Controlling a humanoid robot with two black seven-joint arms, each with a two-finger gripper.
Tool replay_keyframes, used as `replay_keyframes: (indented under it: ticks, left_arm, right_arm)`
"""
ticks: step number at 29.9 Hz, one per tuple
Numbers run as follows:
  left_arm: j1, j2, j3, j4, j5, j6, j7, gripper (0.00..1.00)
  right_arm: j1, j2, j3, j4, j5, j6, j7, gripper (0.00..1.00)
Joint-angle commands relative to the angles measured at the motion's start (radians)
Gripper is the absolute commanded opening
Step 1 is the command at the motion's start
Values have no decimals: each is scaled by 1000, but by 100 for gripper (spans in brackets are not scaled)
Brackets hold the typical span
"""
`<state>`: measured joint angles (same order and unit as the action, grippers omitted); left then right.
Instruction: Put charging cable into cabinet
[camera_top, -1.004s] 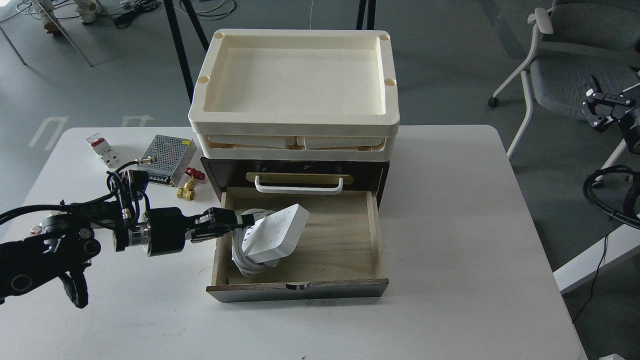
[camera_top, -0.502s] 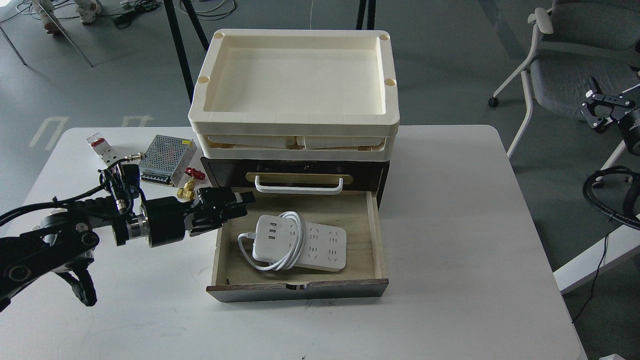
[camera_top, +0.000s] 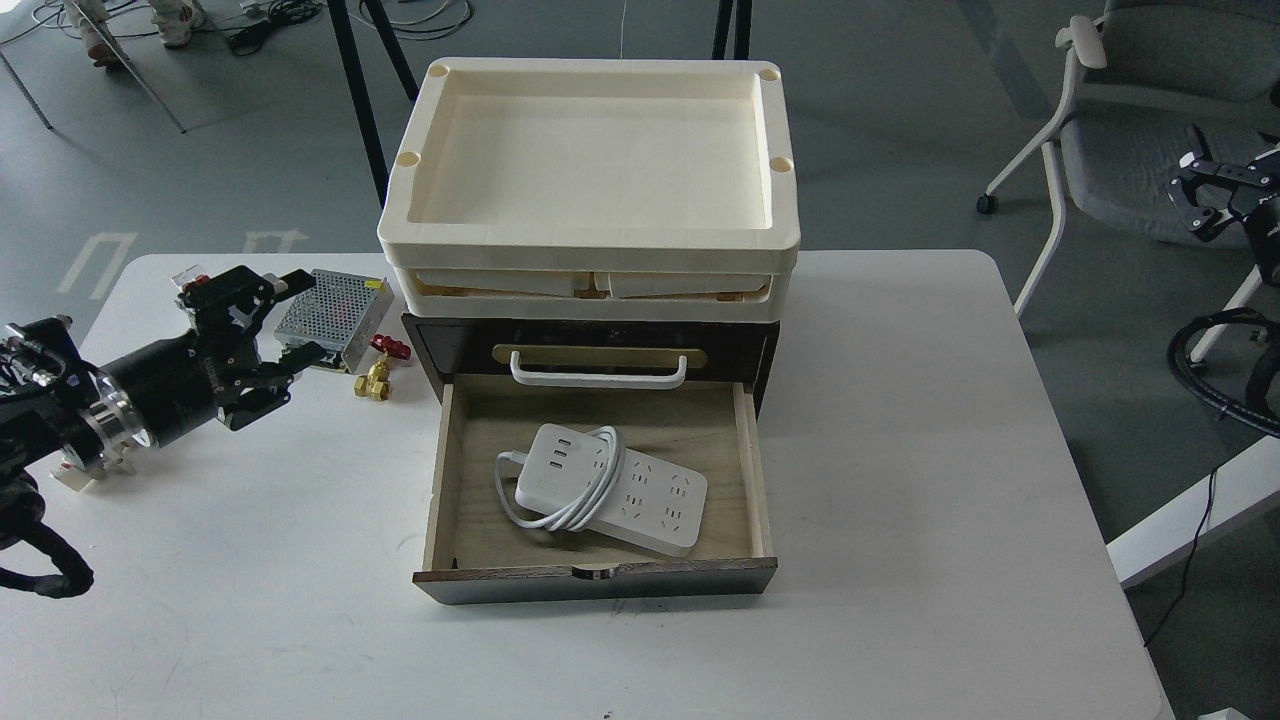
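Hovering to the left of the cabinet (camera_top: 590, 345), the left end effector (camera_top: 268, 325) has its two fingers spread wide apart and holds nothing; it hangs over the tabletop (camera_top: 900, 450), well clear of the cabinet's pulled-out drawer (camera_top: 597, 580). Its fingers lie in front of the silver perforated box (camera_top: 340, 310), and whether they touch it cannot be told. A small white-and-red block (camera_top: 185, 283) shows just behind the end effector, partly hidden by it. A little brass fitting with a red knob (camera_top: 378, 372) sits between the end effector and the cabinet, close to the cabinet's left front corner.

The power strip (camera_top: 612, 488) lies flat inside the drawer, set at a slant, its three USB ports toward the drawer's left rear and its white cord looped over that end. Nothing covers it. A white bar handle (camera_top: 598, 372) sits on the cabinet front just above the drawer. Two cream trays (camera_top: 590, 160) are stacked on top of the cabinet.

The right end effector (camera_top: 1215, 195) is far to the right of the cabinet, off the tabletop near a grey chair (camera_top: 1140, 110); its fingers appear parted around empty air.
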<state>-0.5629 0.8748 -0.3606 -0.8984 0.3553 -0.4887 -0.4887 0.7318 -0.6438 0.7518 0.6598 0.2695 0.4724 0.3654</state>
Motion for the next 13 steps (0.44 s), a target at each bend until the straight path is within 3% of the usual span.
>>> replay_keyframes:
  ticks: [1, 6, 13]
  left_arm:
    - [8, -13, -121, 133, -117, 0, 0, 95]
    - [-15, -11, -291, 185, -176, 0, 0, 95]
    - [-110, -17, -296, 179, -171, 0, 0, 95]
  right_arm:
    - [24, 9, 0, 56, -4, 16, 3, 100]
    - [40, 9, 0, 156, -12, 16, 1, 100]
    - [40, 6, 44, 159, -10, 16, 4, 100]
